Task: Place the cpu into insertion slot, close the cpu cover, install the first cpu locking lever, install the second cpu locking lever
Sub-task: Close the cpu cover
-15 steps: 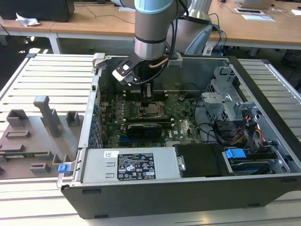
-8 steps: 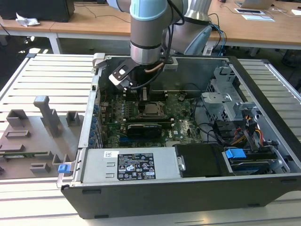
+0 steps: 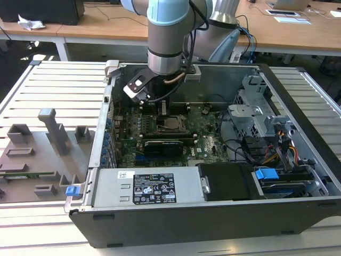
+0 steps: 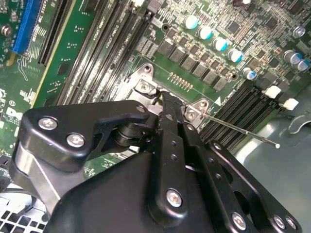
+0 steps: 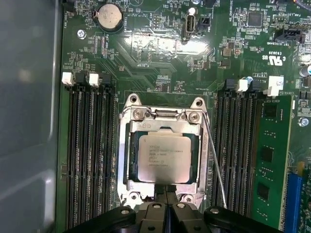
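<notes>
Black pincer (image 5: 165, 191) links are crowding the foreground in both wrist views. Its two fingers are sitting tight together with nothing between them, and the joined tip is meeting the near edge of the cover (image 5: 124, 150), touching it as far as I am able to tell.

Just beyond that tip the cpu (image 5: 164, 158) is lying flat in the slot (image 5: 132, 160), its grey top showing through the cover's window. The cover is looking folded down over it. Off to one side of the pincer a thin wire lever (image 4: 239, 129) is sticking out free, not hooked down.

So I am judging that the seating is done and the cover step is finishing, with the lever work not yet done. I am thinking that work is going to call for the closed-up tip catching the wire and pushing it down under its hook, without skidding onto the memory slots (image 5: 90, 160) flanking the pincer.
</notes>
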### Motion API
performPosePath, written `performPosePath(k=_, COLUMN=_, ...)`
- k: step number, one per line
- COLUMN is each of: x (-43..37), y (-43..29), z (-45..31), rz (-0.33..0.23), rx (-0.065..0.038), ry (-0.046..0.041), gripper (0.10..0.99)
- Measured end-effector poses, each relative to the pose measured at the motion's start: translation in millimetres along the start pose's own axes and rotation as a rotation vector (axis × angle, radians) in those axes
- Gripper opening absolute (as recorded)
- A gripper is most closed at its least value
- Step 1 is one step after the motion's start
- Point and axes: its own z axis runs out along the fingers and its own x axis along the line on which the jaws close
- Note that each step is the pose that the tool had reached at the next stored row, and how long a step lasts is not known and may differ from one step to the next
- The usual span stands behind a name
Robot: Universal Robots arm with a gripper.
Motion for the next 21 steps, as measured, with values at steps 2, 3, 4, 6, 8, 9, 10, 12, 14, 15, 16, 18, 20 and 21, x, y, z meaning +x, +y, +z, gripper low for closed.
performPosePath(k=2, x=-0.3, y=4.3, z=-0.4, rz=-0.002, rx=0.0, ry=-0.0003, gripper=0.106)
performPosePath(k=3, x=-0.5, y=7.8, z=-2.3, rz=-0.002, rx=0.0, ry=-0.0001, gripper=0.106)
performPosePath(k=4, x=-0.6, y=9.5, z=-6.4, rz=-0.002, rx=0.001, ry=-0.0001, gripper=0.106)
performPosePath(k=6, x=-0.8, y=13.7, z=-8.9, rz=-0.002, rx=0.004, ry=0.0002, gripper=0.106)
performPosePath(k=8, x=-1.7, y=28.8, z=-9.2, rz=-0.003, rx=0.022, ry=0.001, gripper=0.106)
performPosePath(k=9, x=-1.9, y=33.6, z=-9.2, rz=-0.003, rx=0.028, ry=0.0013, gripper=0.106)
performPosePath(k=10, x=-2.1, y=37.5, z=-9.2, rz=-0.003, rx=0.033, ry=0.0018, gripper=0.106)
performPosePath(k=12, x=-2.4, y=40.8, z=-12.2, rz=-0.003, rx=0.036, ry=0.0014, gripper=0.106)
performPosePath(k=14, x=-2.5, y=40.7, z=-23.9, rz=-0.003, rx=0.036, ry=0.0018, gripper=0.106)
performPosePath(k=15, x=-2.6, y=40.6, z=-29.4, rz=-0.003, rx=0.036, ry=0.0018, gripper=0.106)
performPosePath(k=16, x=-2.7, y=40.6, z=-34.5, rz=-0.003, rx=0.036, ry=0.0018, gripper=0.106)
performPosePath(k=18, x=-3.2, y=40.1, z=-65.5, rz=-0.003, rx=0.036, ry=0.0018, gripper=0.106)
performPosePath(k=20, x=-3.3, y=40.1, z=-68.6, rz=-0.003, rx=0.036, ry=0.0019, gripper=0.106)
performPosePath(k=21, x=-3.3, y=40.1, z=-68.6, rz=-0.003, rx=0.036, ry=0.002, gripper=0.106)
